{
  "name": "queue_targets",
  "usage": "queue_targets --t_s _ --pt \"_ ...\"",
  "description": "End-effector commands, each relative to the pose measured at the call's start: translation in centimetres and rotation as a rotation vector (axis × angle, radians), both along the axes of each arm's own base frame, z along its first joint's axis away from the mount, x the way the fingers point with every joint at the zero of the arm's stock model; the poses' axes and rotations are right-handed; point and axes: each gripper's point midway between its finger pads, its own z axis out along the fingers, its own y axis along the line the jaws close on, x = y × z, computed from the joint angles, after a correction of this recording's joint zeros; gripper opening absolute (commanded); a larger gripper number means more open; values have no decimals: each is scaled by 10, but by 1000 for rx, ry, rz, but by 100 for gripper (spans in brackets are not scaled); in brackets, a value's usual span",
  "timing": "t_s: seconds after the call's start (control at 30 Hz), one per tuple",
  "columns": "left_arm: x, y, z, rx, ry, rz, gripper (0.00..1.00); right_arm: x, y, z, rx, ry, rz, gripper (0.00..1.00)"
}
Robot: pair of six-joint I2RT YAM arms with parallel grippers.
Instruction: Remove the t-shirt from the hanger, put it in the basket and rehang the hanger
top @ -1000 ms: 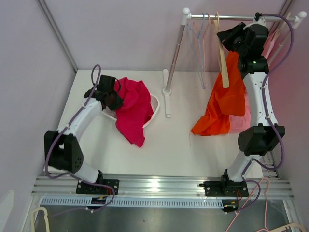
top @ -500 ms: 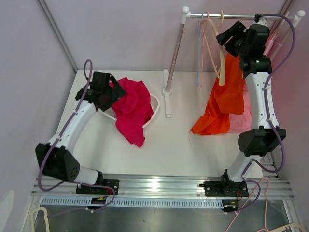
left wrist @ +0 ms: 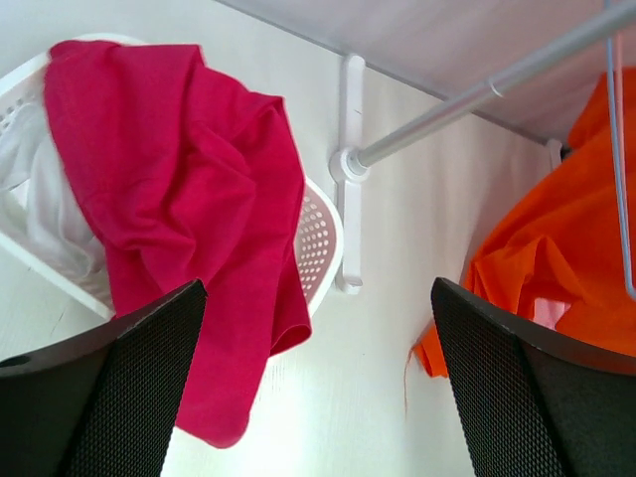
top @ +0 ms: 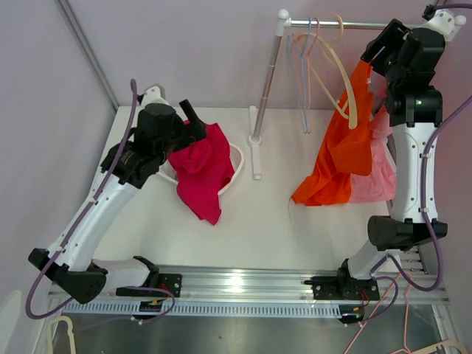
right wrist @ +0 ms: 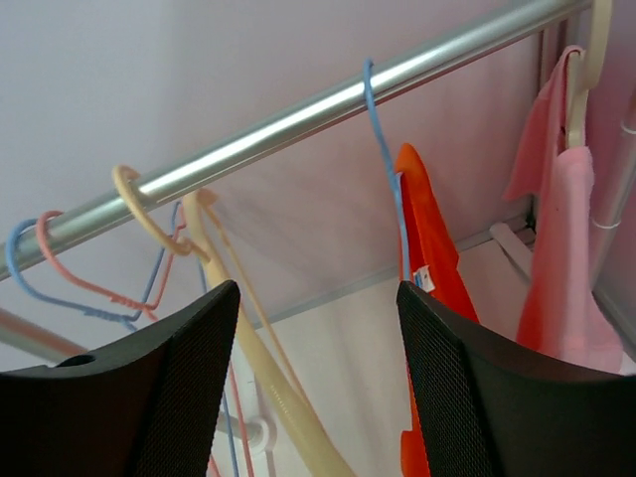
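Since the orange t-shirt (right wrist: 422, 238) hangs on the right half of the rail (right wrist: 298, 114), the work falls to the right tool (right wrist: 316, 298). It is up at rail height just beside the collar, fingers spread, nothing between them.

- Shirt appears to ride on the blue wire hanger (right wrist: 383, 129), whose hook sits over the rail and runs down into the neck.
- An empty-looking cream hanger (right wrist: 263, 368) hangs skewed, just left of the shirt.
- My judgement: go for cloth at one shoulder beside the blue wire and pinch fabric only. Then draw down and outward so that side slips off, and repeat on the other. Catching the wire would drag the hanger along.
- Keep the approach to the right of the cream hanger, as snagging it could knock it off the rail.
- Pink garment (right wrist: 571, 248) hangs just beyond the shirt, so I would not reach too far right.
- Left tool (left wrist: 318, 293) is also spread and empty, above the basket (left wrist: 320, 238) with the magenta shirt (left wrist: 189, 169) draped over it. That is well apart from the rail. It could come over to steady the hook if the hanger swings.

Hard to read:
- Blue hanger's shoulders are inside the cloth, so their angle is unknown.
- From above, the right arm covers the neckline.
- Cannot tell whether the hem rests on the bench (top: 258, 221).
- Something white lies under the magenta shirt, unidentified.
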Motion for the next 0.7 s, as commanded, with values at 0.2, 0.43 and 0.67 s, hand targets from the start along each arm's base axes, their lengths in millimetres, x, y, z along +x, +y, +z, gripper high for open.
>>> queue_targets --t_s 0.2,0.43,0.67 --pt "-6 -60 35 106 -184 -186 99 50 -20 -39 -87 98 -90 68" --pt "-9 -84 37 131 -226 -258 100 72 -50 -32 -105 37 -178 67" --pt "-6 -101 29 127 -224 -310 99 96 -64 -52 -117 53 -203 34"
